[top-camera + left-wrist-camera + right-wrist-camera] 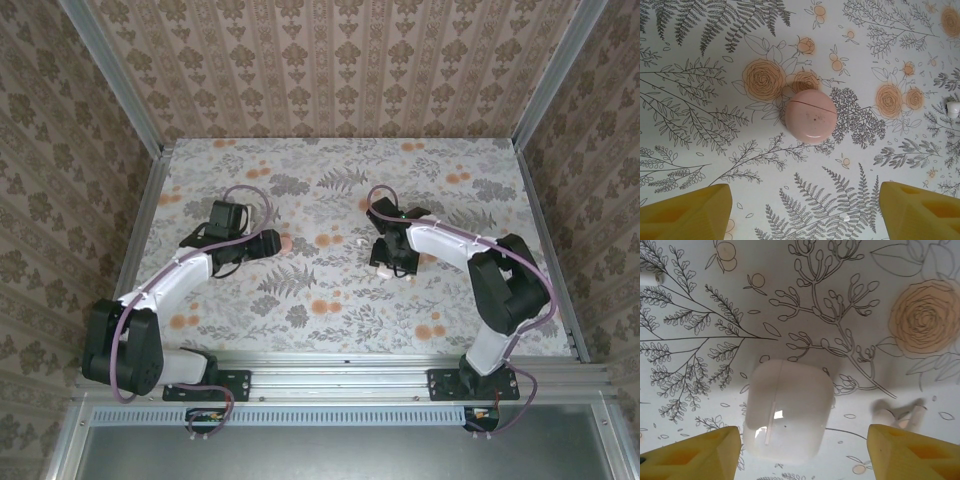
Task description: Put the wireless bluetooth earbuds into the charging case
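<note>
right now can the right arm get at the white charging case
Probably yes. The right gripper is open, with the charging case lying flat between its fingers and nothing over it. What looks like an earbud lies close to one finger and might get nudged.

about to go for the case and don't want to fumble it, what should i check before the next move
1. right hand open: ok
2. charging case between its fingers: ok
3. case lid open: not ok, looks shut
4. one earbud found, beside the case: ok
5. second earbud found: cannot tell, white piece at the picture's edge
6. left hand open, holding nothing: ok
</note>
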Controlling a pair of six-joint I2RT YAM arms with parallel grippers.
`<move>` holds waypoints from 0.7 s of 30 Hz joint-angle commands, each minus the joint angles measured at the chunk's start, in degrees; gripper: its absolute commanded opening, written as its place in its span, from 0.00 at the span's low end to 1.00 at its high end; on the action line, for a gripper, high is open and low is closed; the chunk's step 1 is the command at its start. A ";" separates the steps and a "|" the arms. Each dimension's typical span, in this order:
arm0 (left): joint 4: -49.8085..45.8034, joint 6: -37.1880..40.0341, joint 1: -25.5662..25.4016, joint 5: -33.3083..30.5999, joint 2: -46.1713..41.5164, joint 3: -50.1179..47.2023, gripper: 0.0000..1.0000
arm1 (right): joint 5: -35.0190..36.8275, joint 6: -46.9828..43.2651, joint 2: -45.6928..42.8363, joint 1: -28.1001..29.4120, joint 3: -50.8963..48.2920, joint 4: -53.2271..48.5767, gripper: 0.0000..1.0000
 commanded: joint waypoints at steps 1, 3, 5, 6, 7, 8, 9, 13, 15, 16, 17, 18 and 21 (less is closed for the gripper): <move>-1.85 1.44 -0.34 -0.74 0.62 -0.04 0.78 | -0.86 1.22 1.69 -0.19 1.32 1.04 0.69; -1.93 1.52 -0.35 -0.50 1.21 0.12 0.78 | -0.90 1.13 2.31 -0.21 1.42 1.39 0.68; -1.92 1.56 -0.36 -0.25 1.67 0.31 0.78 | -0.86 1.04 2.77 -0.28 1.50 1.66 0.67; -1.93 1.58 -0.35 -0.24 1.79 0.26 0.78 | -0.86 0.96 3.01 -0.28 1.52 1.83 0.67; -1.84 1.70 -0.30 -0.16 1.88 0.28 0.78 | -0.86 0.95 3.18 -0.28 1.62 1.88 0.66; -1.84 1.63 -0.27 -0.15 2.01 0.31 0.78 | -0.92 0.95 3.38 -0.28 1.65 1.99 0.66; -1.76 1.59 -0.40 -0.15 2.06 0.32 0.78 | -0.99 0.95 3.59 -0.28 1.71 2.17 0.66; -1.06 1.45 -0.36 0.15 2.56 0.33 0.78 | -1.20 0.95 4.48 -0.29 1.83 3.16 0.64; -0.91 1.36 -0.41 0.35 2.93 0.50 0.78 | -1.69 0.94 5.04 -0.37 1.95 3.57 0.62; -0.91 1.34 -0.38 0.45 3.07 0.61 0.78 | -1.91 0.95 5.41 -0.37 2.12 3.68 0.61; -0.90 1.33 -0.41 0.55 3.24 0.75 0.78 | -2.14 0.95 5.79 -0.37 2.17 3.93 0.60; -1.03 1.36 -0.41 0.71 3.35 0.86 0.78 | -2.32 0.95 6.10 -0.37 2.22 4.14 0.59; -0.81 1.37 -0.38 0.82 3.35 1.00 0.78 | -2.55 0.94 7.20 -0.37 2.35 4.20 0.56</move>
